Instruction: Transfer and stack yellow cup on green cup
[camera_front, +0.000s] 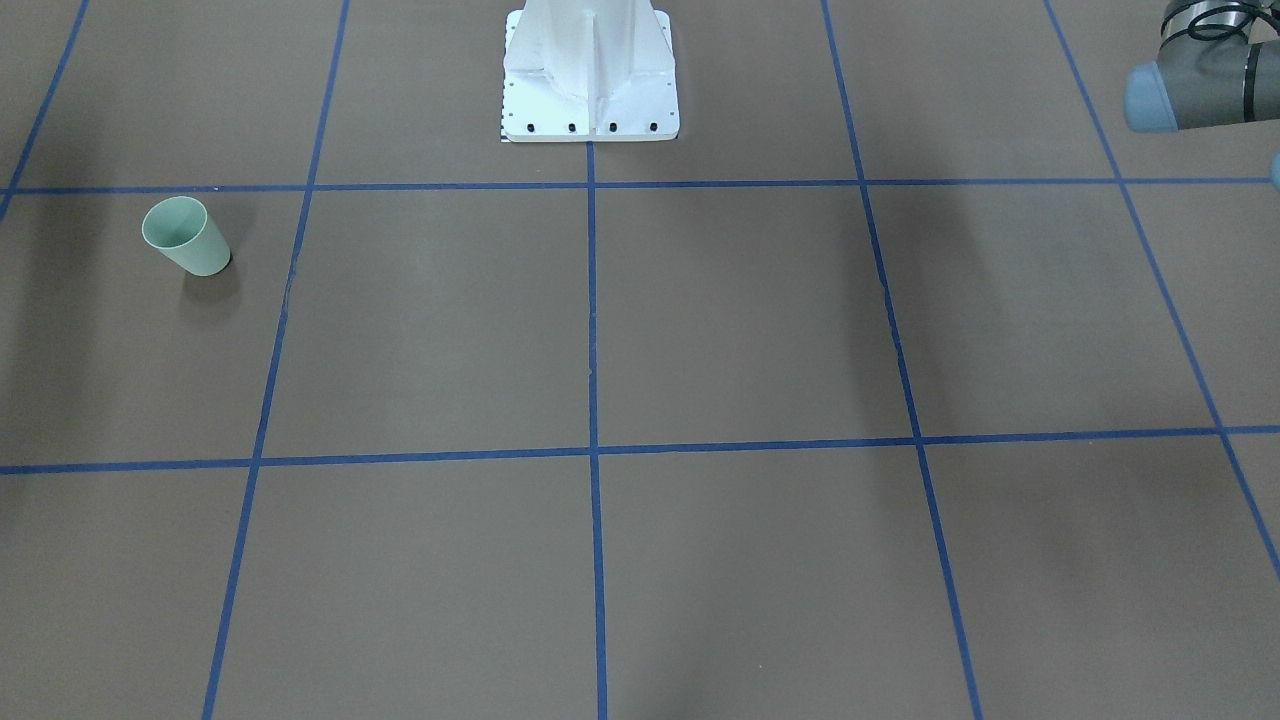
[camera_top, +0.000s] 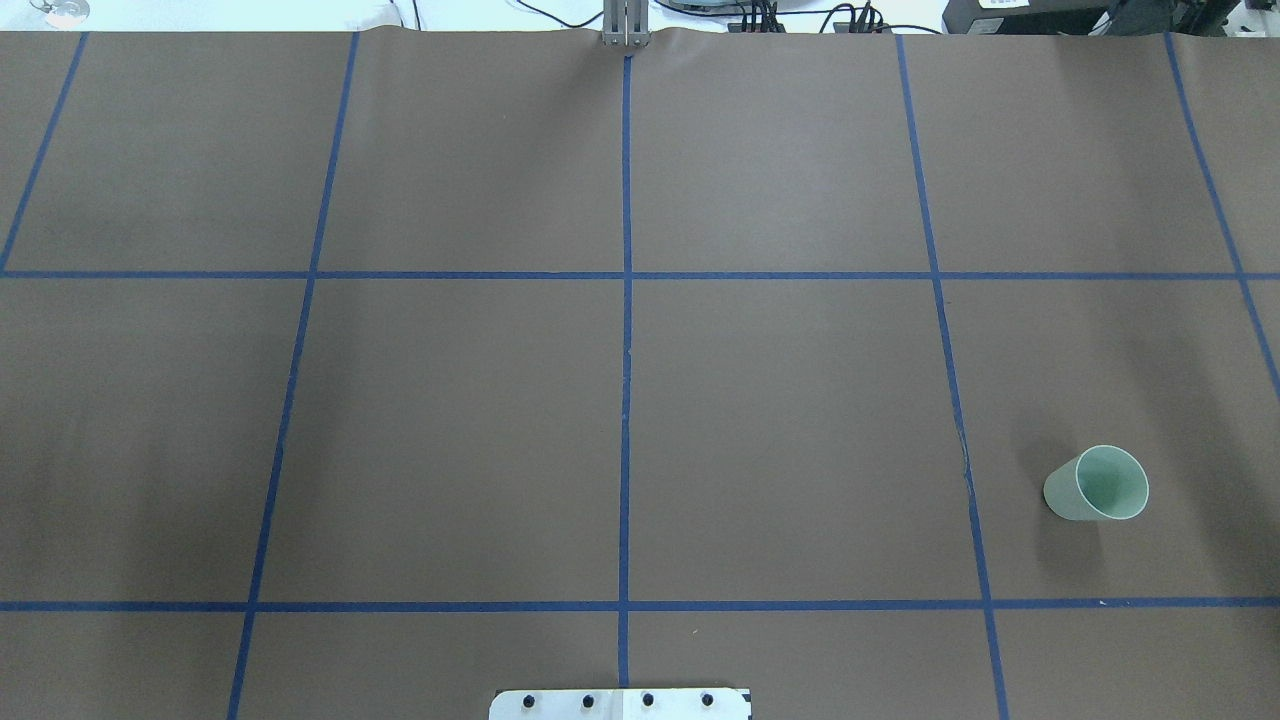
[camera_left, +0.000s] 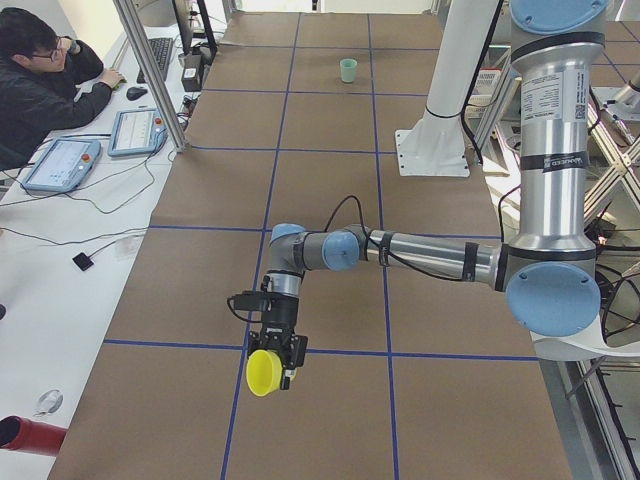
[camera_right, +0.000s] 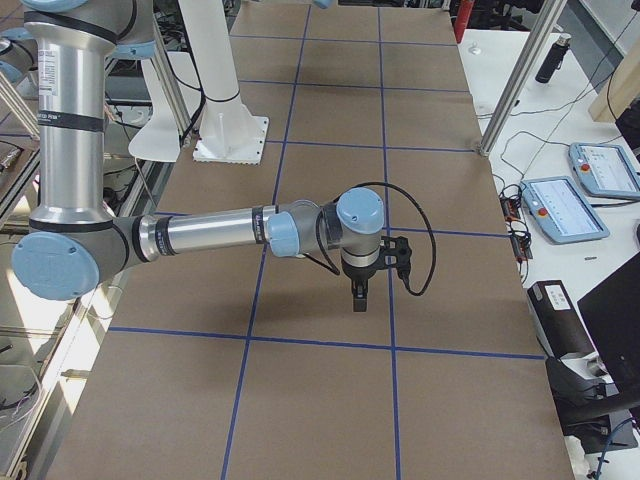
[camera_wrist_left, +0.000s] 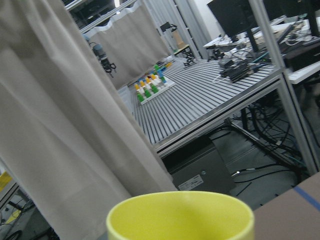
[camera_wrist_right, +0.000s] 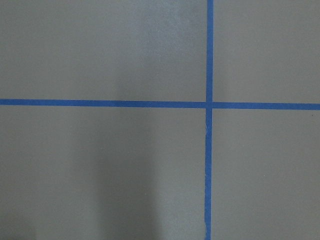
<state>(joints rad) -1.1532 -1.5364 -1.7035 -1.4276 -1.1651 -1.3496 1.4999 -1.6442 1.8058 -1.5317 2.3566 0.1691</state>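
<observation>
The green cup (camera_front: 187, 237) (camera_top: 1097, 485) stands upright and alone on the brown table, on the robot's right side; it is also the small cup (camera_left: 348, 70) far off in the exterior left view. The yellow cup (camera_left: 264, 372) hangs tilted at my left gripper (camera_left: 282, 368) above the table's left end; the gripper is shut on it. The yellow cup's rim (camera_wrist_left: 180, 217) fills the bottom of the left wrist view, with no fingers showing. My right gripper (camera_right: 359, 300) points down just above the table; its state cannot be told.
Blue tape lines (camera_top: 626, 300) divide the table into squares. The white robot base (camera_front: 590, 70) stands at the table's edge. A person (camera_left: 40, 80) sits at a side desk with control tablets (camera_left: 60, 165). More tablets (camera_right: 560, 205) lie beside the table's right end.
</observation>
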